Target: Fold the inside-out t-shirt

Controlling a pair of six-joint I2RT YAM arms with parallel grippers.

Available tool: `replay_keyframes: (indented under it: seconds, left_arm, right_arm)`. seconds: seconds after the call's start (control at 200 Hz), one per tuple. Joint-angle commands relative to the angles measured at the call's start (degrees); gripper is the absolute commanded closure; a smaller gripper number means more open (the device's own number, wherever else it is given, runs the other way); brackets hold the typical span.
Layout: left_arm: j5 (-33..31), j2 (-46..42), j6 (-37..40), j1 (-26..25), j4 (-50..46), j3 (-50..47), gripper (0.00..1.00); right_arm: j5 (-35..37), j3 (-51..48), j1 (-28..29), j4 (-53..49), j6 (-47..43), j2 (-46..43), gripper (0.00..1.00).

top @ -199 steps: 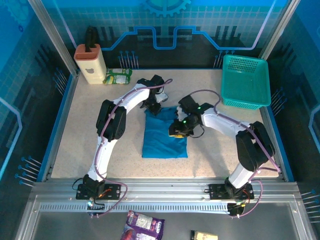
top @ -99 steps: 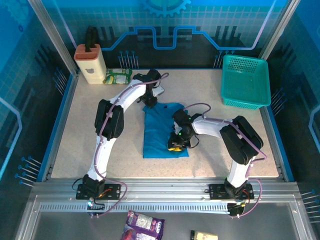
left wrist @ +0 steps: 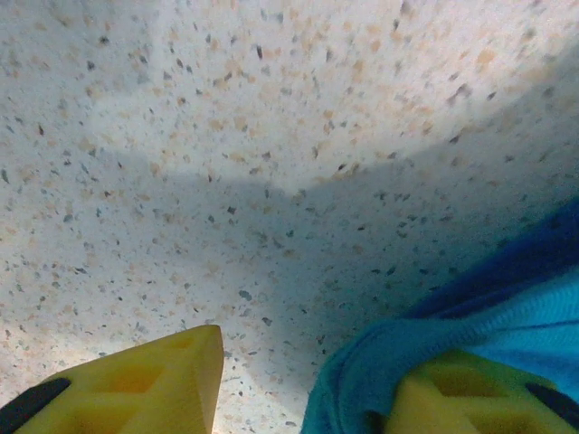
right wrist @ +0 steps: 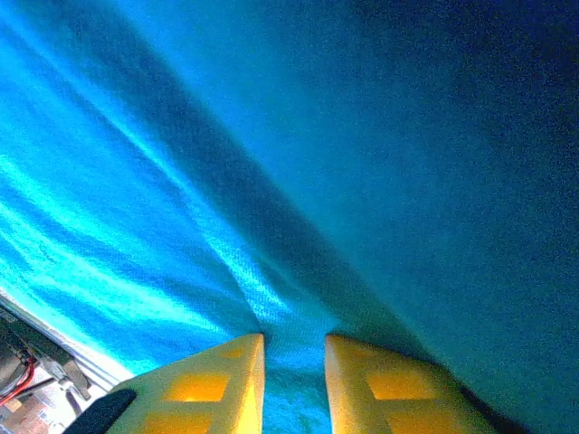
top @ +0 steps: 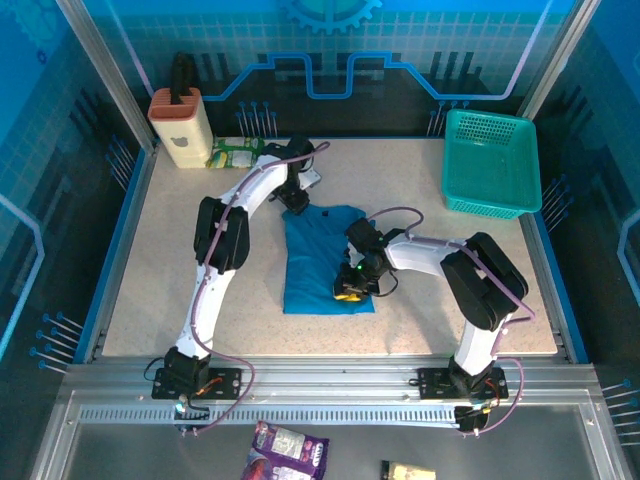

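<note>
At the middle of the speckled, stone-look counter (top: 160,260) lies the inside-out t-shirt (top: 318,270) — soft blue-teal cloth, laid in a rough upright rectangle with a rumpled far edge. The right pincer (right wrist: 294,348) presses on its near right part, its yellow fingers (right wrist: 208,380) close together with the finely knit fabric lying unpinched under their tips. The left pincer (left wrist: 312,357) sits at the shirt's far left corner, jaws apart over bare counter; a rolled hem bunches against one yellow finger (left wrist: 470,398), but nothing is clamped. At the far right stands a rigid teal mesh basket (top: 490,165), its gridded floor in plain sight. At the far left a rounded beige holder (top: 180,130) carries a black object (top: 181,75) upright — a green packet (top: 236,152) lies just beside it.
</note>
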Motion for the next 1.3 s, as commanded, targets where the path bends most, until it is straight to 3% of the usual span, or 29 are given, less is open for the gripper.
replay_keyframes:
  seconds: [0.0, 0.26, 0.46, 0.595, 0.73, 0.805, 0.871, 1.026, 1.296]
  left_arm:
    - [7.0, -4.2, -3.2, 0.8, -1.2, 2.6, 0.51]
    - [12.3, -12.9, -9.8, 0.9, 0.0, -3.2, 0.46]
    - [12.3, -18.5, -15.7, 1.3, 2.0, -12.0, 0.44]
    - [16.0, -19.8, -19.8, 1.4, 2.8, -14.2, 0.42]
    - [23.0, -24.0, -25.7, 1.2, 6.6, -21.6, 0.48]
    - [25.4, -27.5, -29.5, 1.2, 10.1, -28.1, 0.51]
    - [27.4, -30.6, -32.5, 1.2, 13.3, -34.0, 0.54]
    - [31.5, -36.4, -37.6, -0.2, 18.3, -44.5, 0.65]
    - [32.2, -39.7, -44.8, -12.4, 19.9, -49.6, 0.84]
  right_arm:
    - [1.7, 2.1, -0.7, -3.3, -0.1, -2.6, 0.72]
    - [3.9, 12.1, -8.2, -7.5, -5.4, -5.7, 0.66]
    - [2.4, 20.2, -15.5, -8.0, -10.4, 1.3, 0.66]
    - [0.5, 25.9, -17.6, -9.3, -13.0, 7.2, 0.66]
    - [-2.5, 30.3, -18.4, -9.2, -13.8, 12.6, 0.67]
    - [0.6, 31.6, -18.6, -11.8, -14.3, 13.6, 0.67]
    - [3.0, 29.1, -19.3, -10.1, -13.9, 12.0, 0.66]
    - [-2.2, 23.0, -22.0, -2.7, -12.5, 8.9, 0.66]
    - [-1.8, 23.1, -25.3, -2.4, -15.9, 10.5, 0.64]
